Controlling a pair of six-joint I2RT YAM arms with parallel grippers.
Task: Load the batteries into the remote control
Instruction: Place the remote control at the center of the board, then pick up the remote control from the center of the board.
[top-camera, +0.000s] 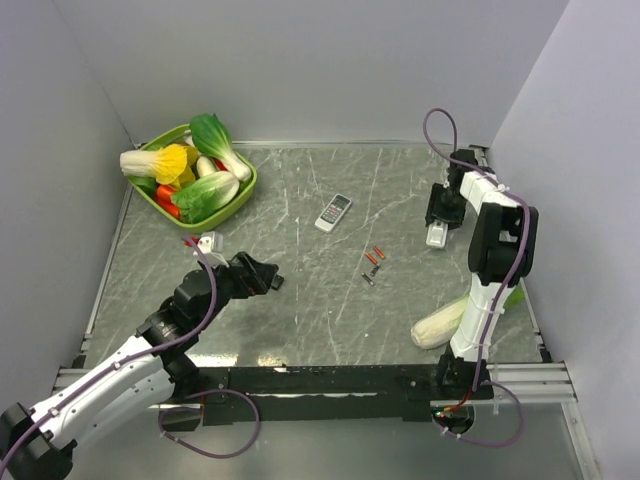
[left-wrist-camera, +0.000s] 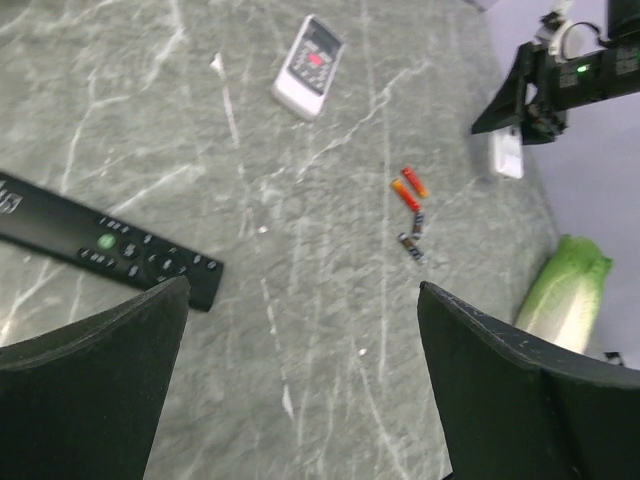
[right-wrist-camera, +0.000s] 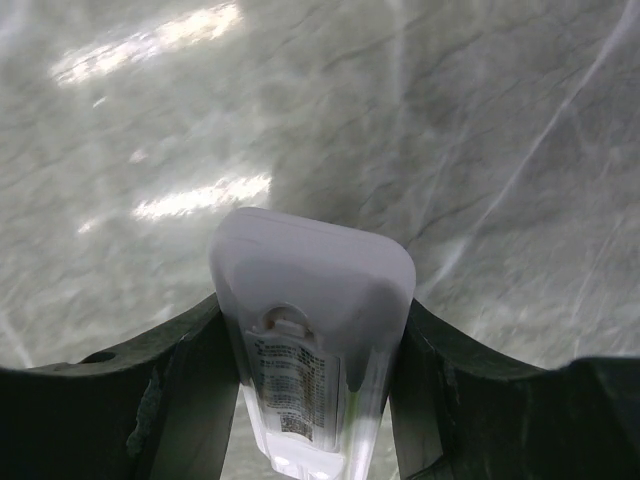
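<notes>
- White plastic clamped in the right end effector (right-wrist-camera: 312, 320): a small remote control (right-wrist-camera: 310, 345) gripped by its long sides. Roughly half closed, pads flush against the casing, labelled back face turned toward the wrist camera. Held just above the surface (top-camera: 300, 320) at the far right.
- Judged to be the setting-down step: remote secured, no cell loaded yet. Cannot tell whether the compartment cover is off.
- Empty and spread fully wide, the left end effector (left-wrist-camera: 302, 300): touching nothing, hovering over the near-left part of the surface.
- Loose at mid-surface between the two arms, the batteries (top-camera: 372, 264): two orange-red ones side by side, a few dark ones just nearer the arms. All well apart from the held remote.
- Next, probably: open the right gripper and let go of the white remote on the surface.
- Also lying about: a black remote (left-wrist-camera: 110, 245) below the left wrist, and a white remote with a red button (top-camera: 333, 212) farther back.
</notes>
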